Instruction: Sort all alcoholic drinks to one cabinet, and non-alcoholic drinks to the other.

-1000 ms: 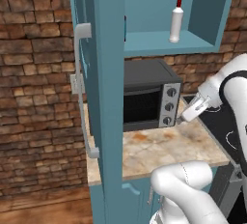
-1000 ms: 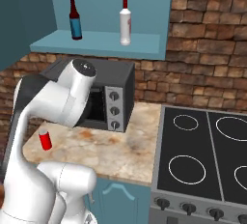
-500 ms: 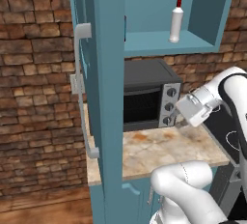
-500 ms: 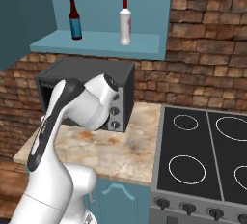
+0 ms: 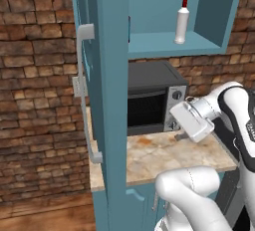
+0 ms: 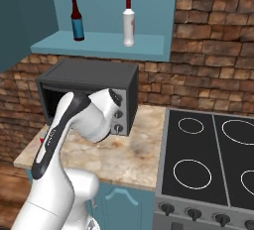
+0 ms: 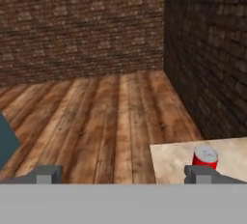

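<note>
So my arm has swung round over the last second: the hand sat off to the right of the microwave (image 5: 153,103) by the stove side, and now it hangs in front of the microwave's control panel, turned toward the left end of the counter (image 5: 164,158). The bottles haven't moved in that time.

Pincer (image 7: 123,175): fingers wide apart, nothing between them. In the hand view the right fingertip (image 7: 202,175) sits just in front of the red can (image 7: 205,157), which stands upright near the counter's corner, wooden floor (image 7: 106,117) beyond it.

In the right base view my forearm now covers most of that can; only a red sliver (image 6: 41,140) shows at the counter's left edge.

Where the task things are:
- pale whitish bottle (image 5: 182,21), red cap, upright on the open cabinet shelf (image 5: 164,43) above the microwave.
- dark brown bottle (image 6: 77,21) on the same shelf, well to the left of the pale one (image 6: 129,22).
- red can: on the counter, not yet shelved.

Reading: the swing looks like a line-up on the can, so that's the step in hand. The red can is still on the counter, so my guess is sorting is not yet done. Next move needs the hand dropped and shifted right to centre the can between the fingers; it's close to the counter edge, so a nudge could tip it off.
</note>
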